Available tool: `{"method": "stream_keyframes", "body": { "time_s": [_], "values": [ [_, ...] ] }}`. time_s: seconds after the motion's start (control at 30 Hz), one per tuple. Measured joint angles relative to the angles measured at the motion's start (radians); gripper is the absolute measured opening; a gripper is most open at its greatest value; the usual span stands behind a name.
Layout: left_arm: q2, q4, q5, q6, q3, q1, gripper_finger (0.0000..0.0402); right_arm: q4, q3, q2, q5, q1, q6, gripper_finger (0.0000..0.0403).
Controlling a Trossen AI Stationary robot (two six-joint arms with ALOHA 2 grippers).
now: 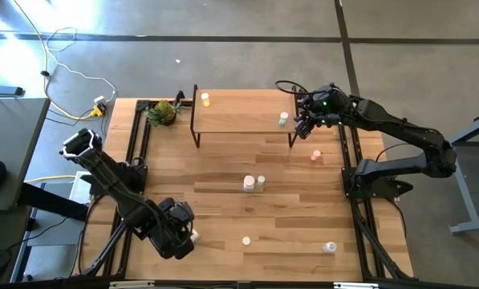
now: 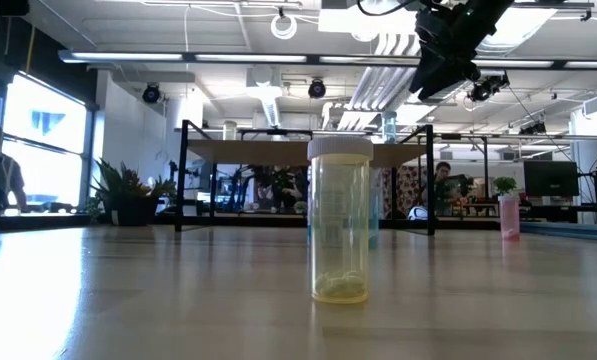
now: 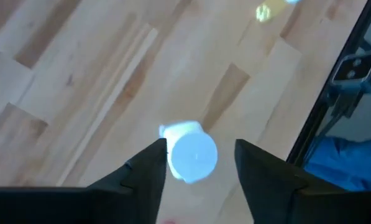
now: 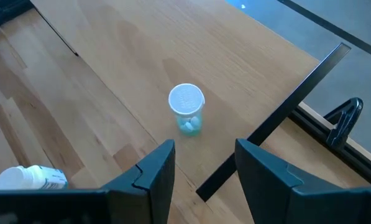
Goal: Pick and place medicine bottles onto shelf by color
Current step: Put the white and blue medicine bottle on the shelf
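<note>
closest to the low camera stands a pale yellow bottle with a white cap, upright on the tabletop, with the shelf behind it. the left gripper hangs over a white-capped bottle near the table's front left edge – its jaws spread, the cap sitting between them but nearer one finger, and not yet pinched. this looks like the start of a pick; the next move calls for a slight centring, a descent, then a close. the right gripper hovers above the shelf's right end with jaws spread, a greenish bottle standing on the board just ahead of them – probably just placed, though that is a guess.
</note>
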Motion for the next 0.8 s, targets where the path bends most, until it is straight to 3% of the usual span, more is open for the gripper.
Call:
{"method": "stream_keyframes", "body": {
  "time_s": [0.27,0.8],
  "values": [
    [0.072,0.07,0.042,0.085,0.001,-0.018,0.0246,0.002,0.0,0.0,0.0,0.0,0.0,0.0158],
    [0.189,0.06,0.027,0.078,0.0,-0.015,0.0245,0.002,0.0,0.0,0.0,0.0,0.0,0.0158]
  ]
}}
